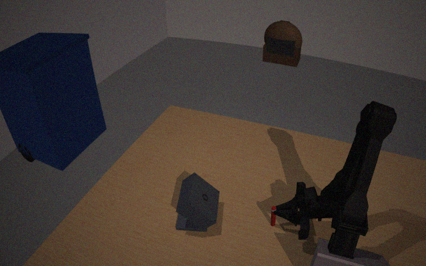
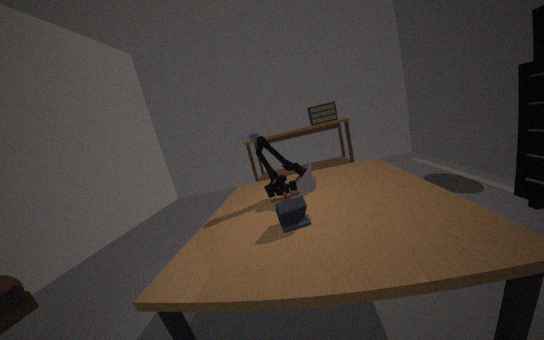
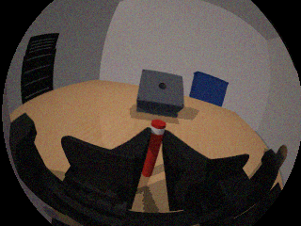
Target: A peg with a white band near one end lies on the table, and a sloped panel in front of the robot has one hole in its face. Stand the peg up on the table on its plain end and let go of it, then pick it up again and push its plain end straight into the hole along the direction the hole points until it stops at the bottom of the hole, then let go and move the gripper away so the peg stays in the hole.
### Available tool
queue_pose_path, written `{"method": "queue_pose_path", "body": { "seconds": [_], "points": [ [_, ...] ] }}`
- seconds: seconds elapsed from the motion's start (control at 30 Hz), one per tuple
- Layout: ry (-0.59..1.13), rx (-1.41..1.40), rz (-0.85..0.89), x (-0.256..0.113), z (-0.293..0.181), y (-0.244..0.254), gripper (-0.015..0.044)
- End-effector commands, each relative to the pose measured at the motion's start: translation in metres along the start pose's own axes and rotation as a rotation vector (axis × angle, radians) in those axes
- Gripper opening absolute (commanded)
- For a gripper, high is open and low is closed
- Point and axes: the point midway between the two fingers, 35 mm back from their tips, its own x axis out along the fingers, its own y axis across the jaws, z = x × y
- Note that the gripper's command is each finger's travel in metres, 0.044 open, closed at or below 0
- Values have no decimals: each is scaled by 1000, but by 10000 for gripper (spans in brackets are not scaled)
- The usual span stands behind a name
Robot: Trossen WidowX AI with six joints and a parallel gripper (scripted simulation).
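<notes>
The red peg (image 1: pixel 273 219) (image 2: pixel 285 196) (image 3: pixel 151 155) stands about upright, its white band near the top and its plain end down. My gripper (image 1: pixel 274 210) (image 3: pixel 156 133) is shut on the peg just around the band, with the fingers reaching in about level. Whether the plain end touches the table (image 1: pixel 141 188) (image 2: pixel 360 240) (image 3: pixel 71 113) cannot be told for sure. The grey sloped panel (image 1: pixel 193 197) (image 2: pixel 292 214) (image 3: pixel 150 96) stands ahead of the gripper, apart from the peg. Its one hole (image 1: pixel 204 197) (image 3: pixel 162 86) shows in the face, with nothing in it.
A blue bin (image 1: pixel 53 100) (image 3: pixel 208 88) stands beyond the table. A brown rounded object (image 1: pixel 282 44) is past another table edge. A shelf table (image 2: pixel 297 132) stands behind the arm, and a dark drawer stack (image 2: pixel 529 132) (image 3: pixel 39 68) stands off to one side.
</notes>
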Motion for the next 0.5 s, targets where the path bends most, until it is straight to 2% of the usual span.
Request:
{"method": "queue_pose_path", "body": {
  "seconds": [0.0, 0.47],
  "points": [
    [1, 0, 0, -1, -2, 0, 49],
    [-24, -1, -5, -3, -3, 1, 49]
  ]
}}
